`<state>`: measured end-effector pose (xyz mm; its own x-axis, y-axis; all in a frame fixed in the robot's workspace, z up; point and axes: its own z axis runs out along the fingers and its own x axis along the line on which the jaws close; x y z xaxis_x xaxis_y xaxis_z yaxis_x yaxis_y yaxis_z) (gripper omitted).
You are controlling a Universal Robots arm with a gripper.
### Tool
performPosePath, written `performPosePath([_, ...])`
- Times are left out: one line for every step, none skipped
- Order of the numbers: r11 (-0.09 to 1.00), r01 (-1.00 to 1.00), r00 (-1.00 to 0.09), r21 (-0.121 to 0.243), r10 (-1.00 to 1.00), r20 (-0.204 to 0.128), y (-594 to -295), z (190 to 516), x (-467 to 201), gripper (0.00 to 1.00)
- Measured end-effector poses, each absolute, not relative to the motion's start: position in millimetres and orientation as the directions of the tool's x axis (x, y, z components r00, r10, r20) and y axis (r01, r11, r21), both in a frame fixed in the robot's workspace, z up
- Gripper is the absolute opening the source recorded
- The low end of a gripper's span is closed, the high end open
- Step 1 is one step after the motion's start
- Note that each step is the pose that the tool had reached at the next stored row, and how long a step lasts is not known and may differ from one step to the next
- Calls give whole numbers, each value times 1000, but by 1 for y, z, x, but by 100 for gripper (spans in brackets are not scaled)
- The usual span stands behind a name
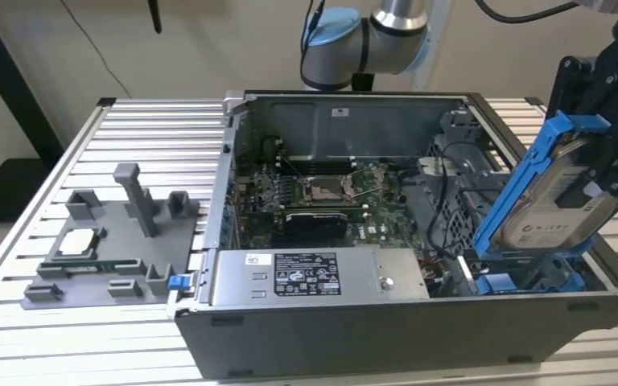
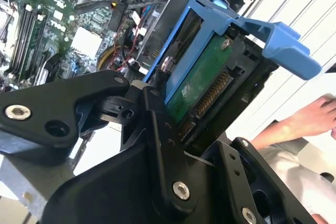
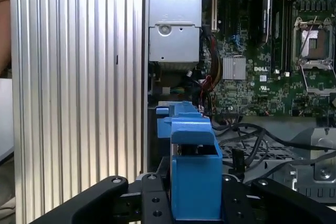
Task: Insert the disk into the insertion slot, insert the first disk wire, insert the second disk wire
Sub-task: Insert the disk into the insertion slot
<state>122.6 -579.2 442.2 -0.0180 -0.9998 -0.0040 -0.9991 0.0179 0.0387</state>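
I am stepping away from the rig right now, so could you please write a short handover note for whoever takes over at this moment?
Tool: shut on the disk, gripping it in its blue carrier.
Disk: tilted steeply, lower end at the slot in the computer case's corner on the exterior view's right; whether it touches, I cannot tell.
Done: disk picked up and brought to the slot.
Left: disk not yet seated; both wires not yet plugged in.
A person's hand is close by in the second wrist view.
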Motion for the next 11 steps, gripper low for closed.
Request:
performPosePath([18, -999, -18, 39, -1000, -6, -579, 441, 123, 0])
performPosePath([18, -999, -18, 39, -1000, -7, -579, 440, 124, 0])
performPosePath([18, -999, -18, 39, -1000, -9, -579, 439, 124, 0])
performPosePath([18, -999, -18, 39, -1000, -11, -579, 438, 125, 0])
performPosePath([18, -999, -18, 39, -1000, -13, -579, 437, 125, 0])
performPosePath([18, -999, -18, 39, -1000, -15, -579, 436, 126, 0])
performPosePath([17, -999, -18, 39, -1000, -17, -579, 435, 127, 0])
performPosePath([17, -999, -18, 39, -1000, -19, -579, 435, 128, 0])
performPosePath([17, -999, -18, 39, -1000, -22, -579, 434, 128, 0])
performPosePath([17, -999, -18, 39, -1000, -24, -579, 432, 129, 0])
performPosePath([17, -999, -18, 39, -999, -27, -579, 431, 130, 0])
